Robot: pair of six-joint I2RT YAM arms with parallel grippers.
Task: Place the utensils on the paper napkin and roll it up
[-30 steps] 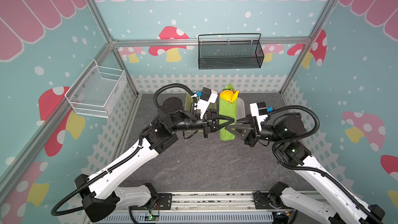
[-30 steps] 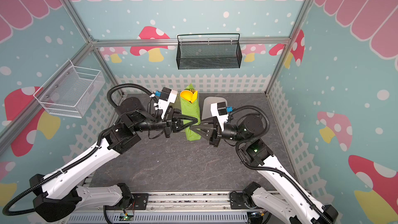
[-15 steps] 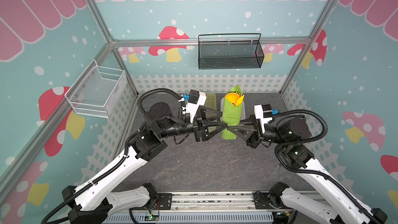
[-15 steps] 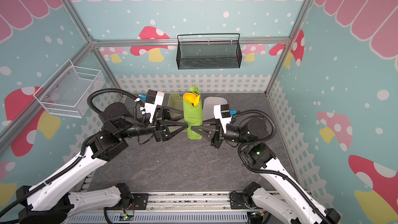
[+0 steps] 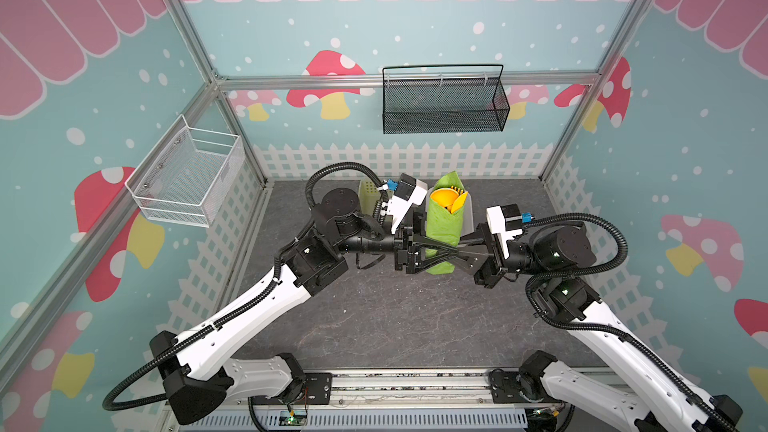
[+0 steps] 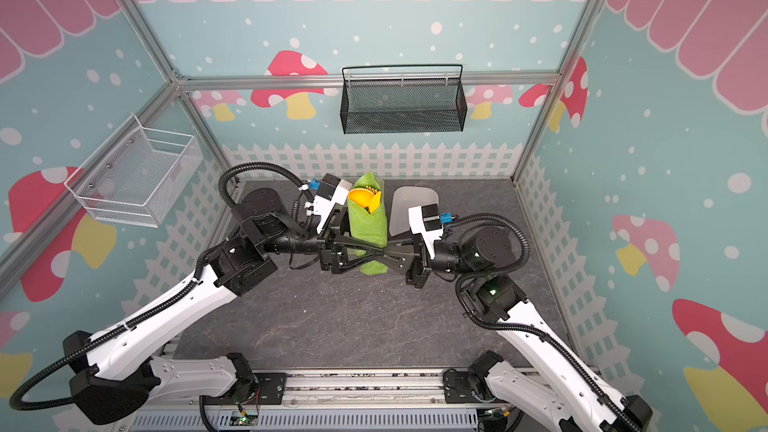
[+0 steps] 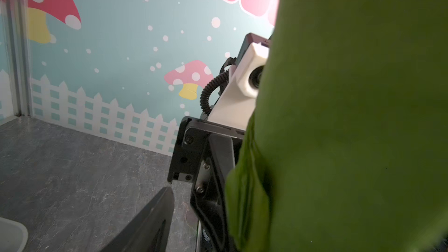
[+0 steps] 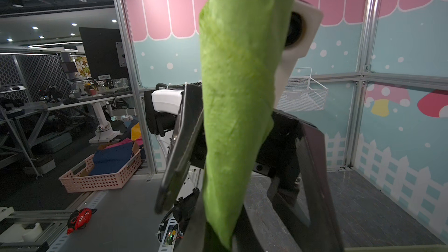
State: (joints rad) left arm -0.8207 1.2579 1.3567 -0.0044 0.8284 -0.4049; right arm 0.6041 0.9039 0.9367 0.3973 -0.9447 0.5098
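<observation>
Paper napkin (image 5: pixel 442 218): green, rolled into a tube around the utensils. It is held off the bench (image 5: pixel 395 317), over the far half near the middle of the back edge. It lies front to back, open end tilted up, with one pointed corner standing past that end.
Utensils (image 5: pixel 446 201): orange; only the heads show at the open end, a round spoon bowl and fork tines among them. The handles are hidden inside the roll.
Right fingers (image 5: pixel 471 251): closed on the near, lower end of the roll, coming in from the right.
Left fingers (image 8: pixel 179 153): spread apart, one on either side of the roll. Whether they touch it cannot be told.
White dish (image 6: pixel 409 205): on the bench toward the back edge, just right of the roll.
Perforated basket (image 5: pixel 368 197): pale yellow-green, by the back edge, partly hidden behind the left arm.
Black mesh basket (image 5: pixel 442 110): on the back wall.
White wire basket (image 5: pixel 187 176): on the left wall.
</observation>
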